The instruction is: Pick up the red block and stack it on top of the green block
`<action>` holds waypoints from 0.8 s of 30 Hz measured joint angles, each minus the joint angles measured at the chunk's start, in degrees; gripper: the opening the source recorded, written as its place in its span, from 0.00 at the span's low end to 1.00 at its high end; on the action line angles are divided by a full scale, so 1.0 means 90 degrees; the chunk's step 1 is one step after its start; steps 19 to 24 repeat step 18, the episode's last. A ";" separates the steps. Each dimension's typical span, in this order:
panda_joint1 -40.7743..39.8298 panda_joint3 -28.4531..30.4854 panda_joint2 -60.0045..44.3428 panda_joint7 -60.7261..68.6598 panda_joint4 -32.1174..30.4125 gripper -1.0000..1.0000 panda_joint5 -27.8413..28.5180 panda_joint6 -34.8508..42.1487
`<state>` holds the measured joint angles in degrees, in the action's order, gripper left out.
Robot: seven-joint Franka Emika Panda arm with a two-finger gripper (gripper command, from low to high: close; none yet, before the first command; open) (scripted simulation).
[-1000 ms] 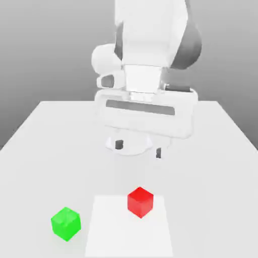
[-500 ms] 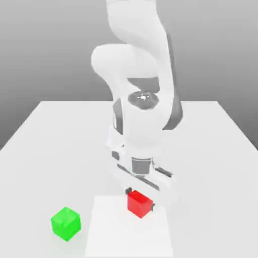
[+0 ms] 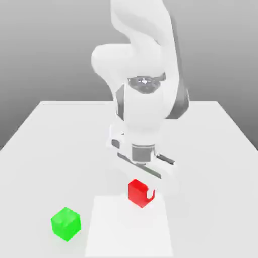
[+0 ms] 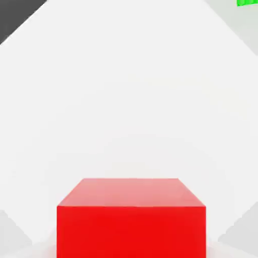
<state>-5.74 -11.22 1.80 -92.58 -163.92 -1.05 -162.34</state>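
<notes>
One red block [image 3: 136, 193] clamped in the end effector [image 3: 141, 192]. Held to the exterior view's right of the green block [image 3: 66, 223].

a white square panel [image 3: 128, 232] lies flat on the pale table [image 3: 211, 166], grey backdrop [image 3: 40, 50] behind.

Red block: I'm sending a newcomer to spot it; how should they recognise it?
Find the bright white patch on the pale table. At its far edge, under the arm's gripper, is the red block, red where its neighbour is green.
</notes>
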 joint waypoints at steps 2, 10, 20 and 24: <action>-0.0311 0.0190 0.0052 -0.0088 0.0206 0.00 -0.0072 0.0261; -0.1902 0.1030 -0.0467 -0.1078 0.1633 0.00 0.0108 0.1177; -0.1880 0.1076 -0.1482 -0.1226 0.1782 1.00 0.0223 0.0313; -0.1880 0.1076 -0.1482 -0.1226 0.1782 1.00 0.0223 0.0313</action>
